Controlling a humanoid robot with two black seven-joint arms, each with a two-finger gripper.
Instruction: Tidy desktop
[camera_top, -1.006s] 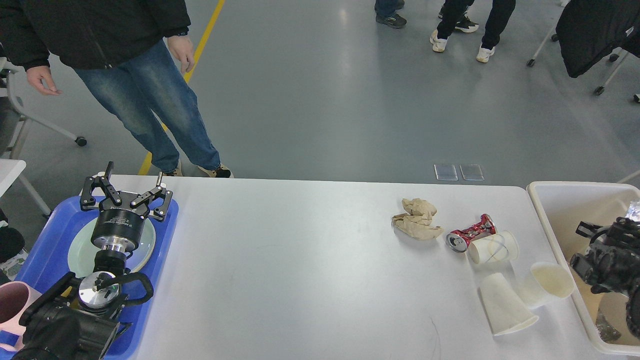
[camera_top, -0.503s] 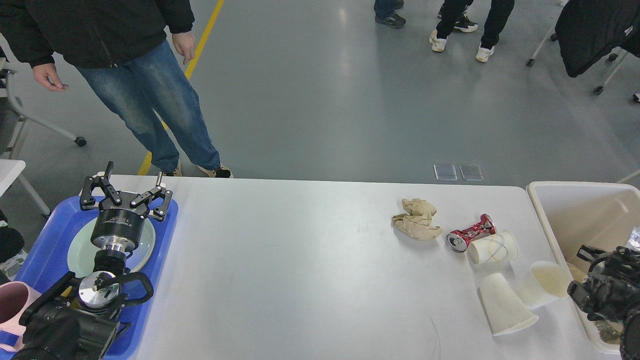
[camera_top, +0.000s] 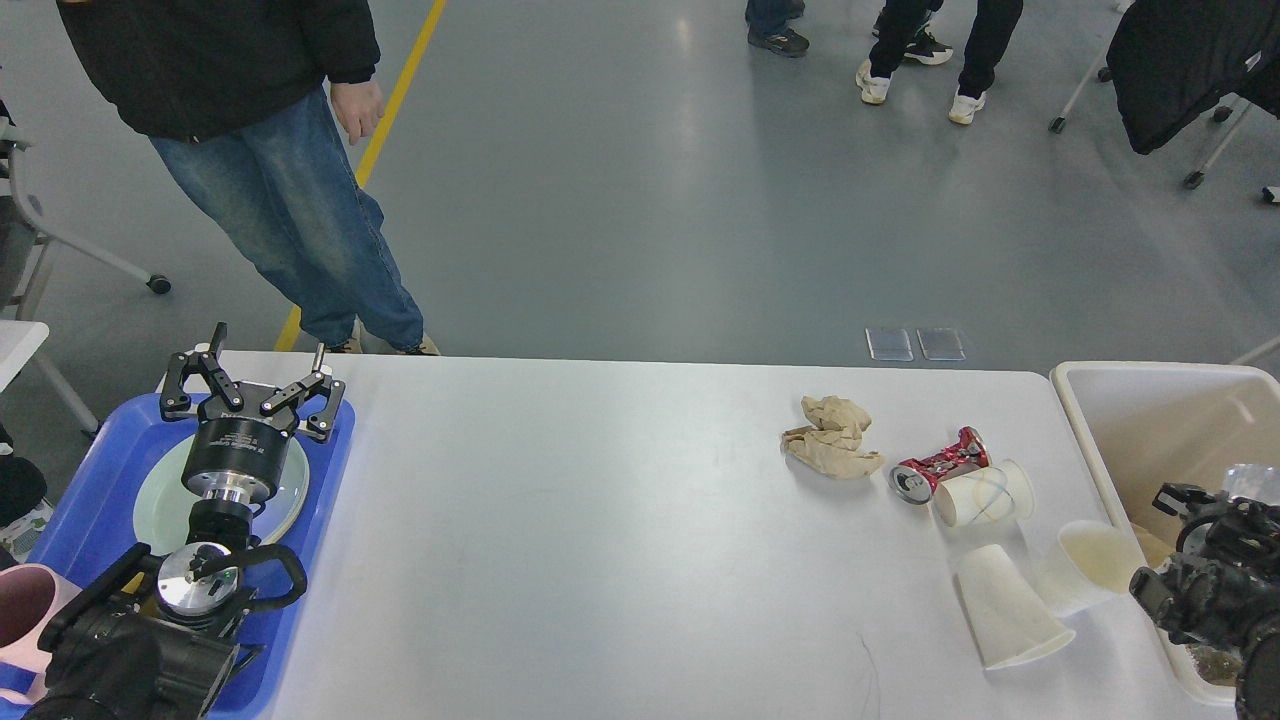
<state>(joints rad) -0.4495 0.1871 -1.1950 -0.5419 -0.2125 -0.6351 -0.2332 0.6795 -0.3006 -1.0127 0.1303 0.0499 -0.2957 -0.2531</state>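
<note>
Oddly, right gripper (camera_top: 1195, 560) (dark, state unreadable) overlaps the bin (camera_top: 1090, 445); left gripper (camera_top: 250, 385) gapes.

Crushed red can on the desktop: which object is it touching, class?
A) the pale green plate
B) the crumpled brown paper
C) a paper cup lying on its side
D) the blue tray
C: the crushed red can lies against a tipped paper cup on the desktop, while the crumpled brown paper sits apart to its left.
</note>
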